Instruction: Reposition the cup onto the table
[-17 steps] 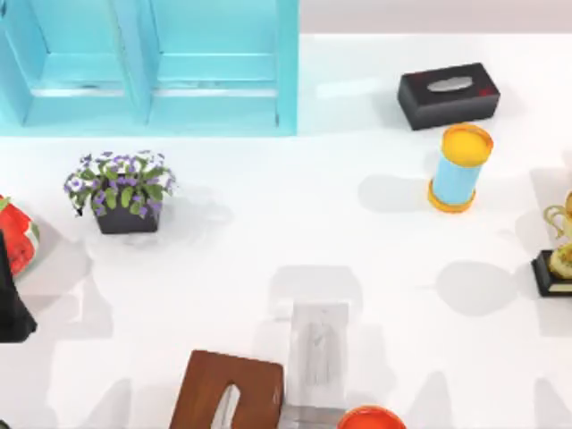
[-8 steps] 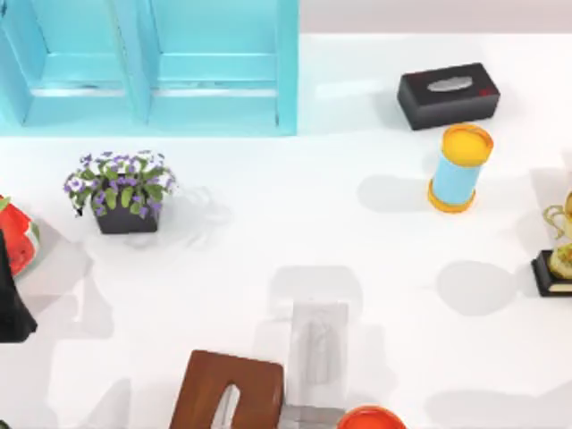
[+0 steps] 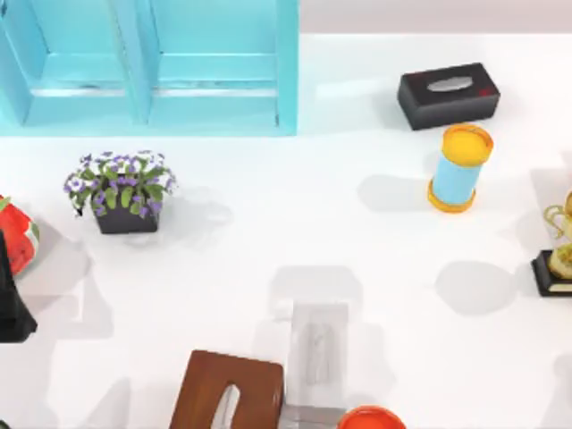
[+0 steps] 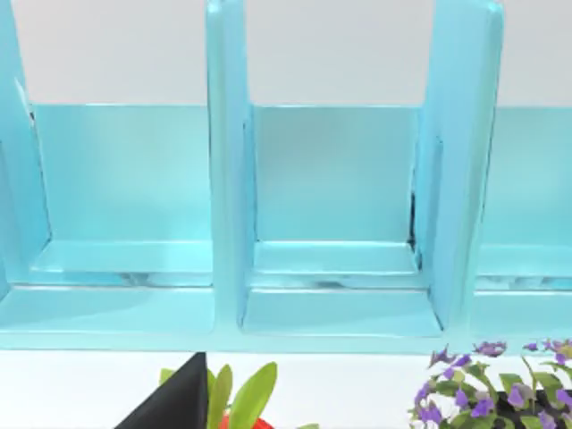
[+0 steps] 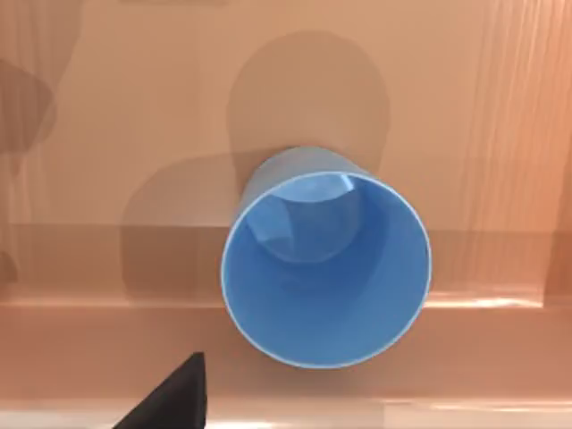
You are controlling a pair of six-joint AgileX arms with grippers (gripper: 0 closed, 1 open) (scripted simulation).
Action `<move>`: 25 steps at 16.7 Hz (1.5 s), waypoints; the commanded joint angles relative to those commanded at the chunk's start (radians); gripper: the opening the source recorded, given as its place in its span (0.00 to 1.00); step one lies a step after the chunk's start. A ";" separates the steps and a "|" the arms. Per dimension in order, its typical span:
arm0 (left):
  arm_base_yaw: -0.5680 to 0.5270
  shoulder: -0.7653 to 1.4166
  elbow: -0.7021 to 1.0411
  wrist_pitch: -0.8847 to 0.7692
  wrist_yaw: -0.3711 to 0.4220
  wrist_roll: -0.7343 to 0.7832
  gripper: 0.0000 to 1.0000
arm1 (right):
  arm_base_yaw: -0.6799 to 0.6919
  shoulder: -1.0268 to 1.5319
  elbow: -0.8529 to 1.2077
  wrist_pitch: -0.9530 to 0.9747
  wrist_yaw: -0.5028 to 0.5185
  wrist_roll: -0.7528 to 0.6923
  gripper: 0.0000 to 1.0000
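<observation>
1. On the white table (image 3: pixel 268 232) nothing has shifted since a second ago; only the shadows at its right edge moved.
2. The right wrist view looks down into the blue cup (image 5: pixel 326 268), upright on a brown surface (image 5: pixel 107 107).
3. Whether either gripper is open or closed cannot be told.
4. The left wrist view faces the turquoise cabinet (image 4: pixel 331 179).

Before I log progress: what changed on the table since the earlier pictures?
No object moved; nothing was grasped or released. Only a faint shadow near the white table's right edge shifted. The purple-flowered pot, black tissue box and yellow-capped light-blue cylinder stayed put.
</observation>
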 joint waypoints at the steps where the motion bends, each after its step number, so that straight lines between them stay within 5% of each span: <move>1: 0.000 0.000 0.000 0.000 0.000 0.000 1.00 | -0.018 0.039 0.031 -0.032 0.000 -0.019 1.00; 11: 0.000 0.000 0.000 0.000 0.000 0.000 1.00 | -0.048 0.107 0.072 -0.073 0.000 -0.051 1.00; 25: 0.000 0.000 0.000 0.000 0.000 0.000 1.00 | -0.046 0.214 -0.216 0.323 0.000 -0.046 1.00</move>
